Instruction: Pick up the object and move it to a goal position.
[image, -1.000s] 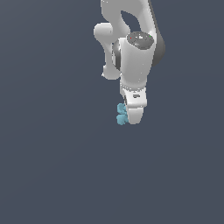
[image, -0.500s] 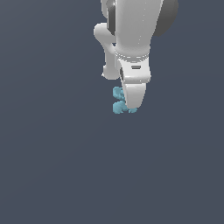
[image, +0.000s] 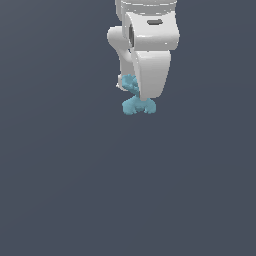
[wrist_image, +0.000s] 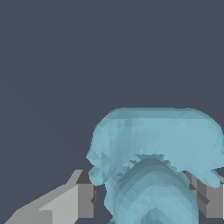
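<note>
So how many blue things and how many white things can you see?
Blue: 1, the lumpy object.
White: 1, the robot arm with its gripper.
Total: 2.

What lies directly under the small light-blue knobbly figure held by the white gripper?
Under the light-blue knobbly figure, only plain dark grey background shows; no surface or goal marker is visible. The white gripper covers the figure's upper part, so the grip contact is hidden there.
</note>
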